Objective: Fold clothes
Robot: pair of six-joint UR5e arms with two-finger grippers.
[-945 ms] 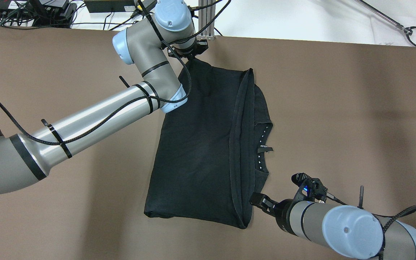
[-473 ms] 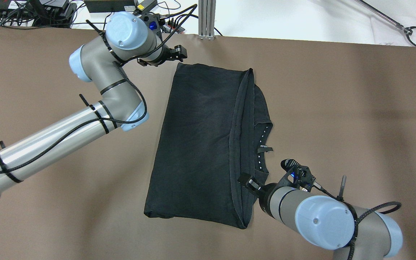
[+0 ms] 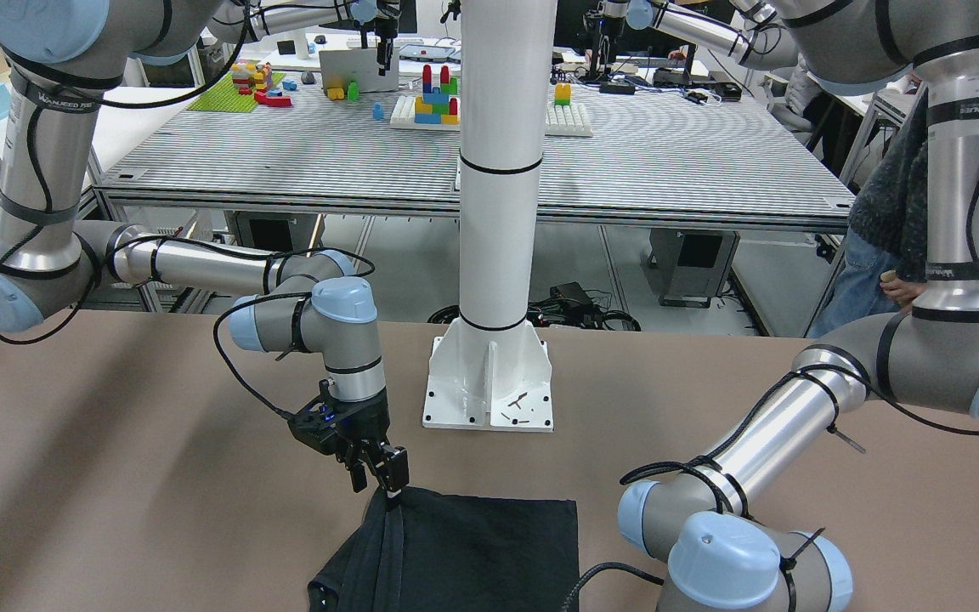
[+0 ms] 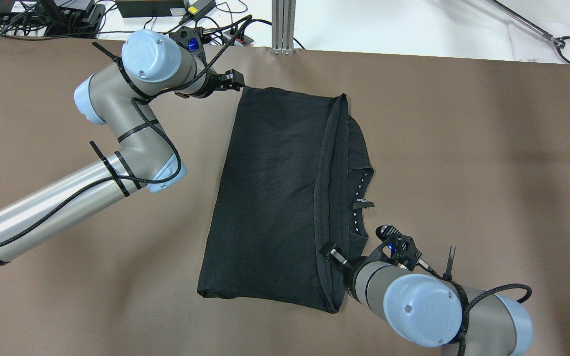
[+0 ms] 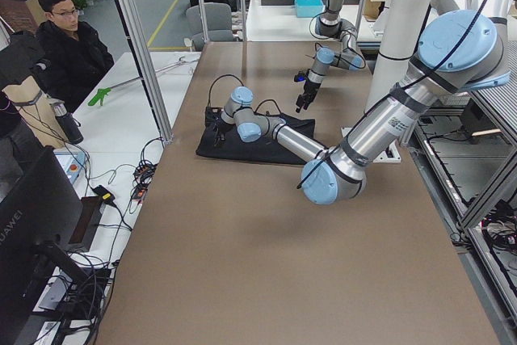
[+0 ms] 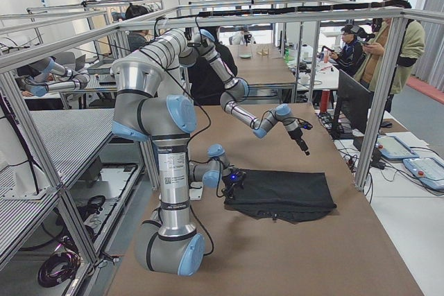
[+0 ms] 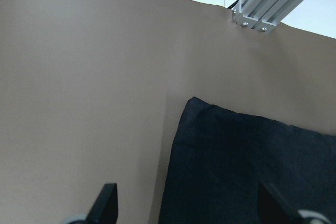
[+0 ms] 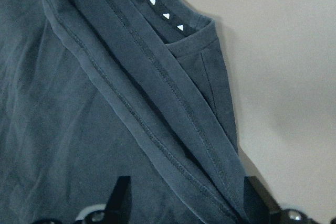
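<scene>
Clothes lie as a soft, matte black rectangle, edges hemmed.

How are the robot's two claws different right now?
Place: the left claw is at the black shirt's far corner, and the right claw is at its side nearest the robot. Underneath: the left claw is mostly over bare table, and the right claw is over the stitched hems. Same: both claws are open, holding nothing.

Overhead and front views are turned opposite ways, sharing the black garment.
</scene>
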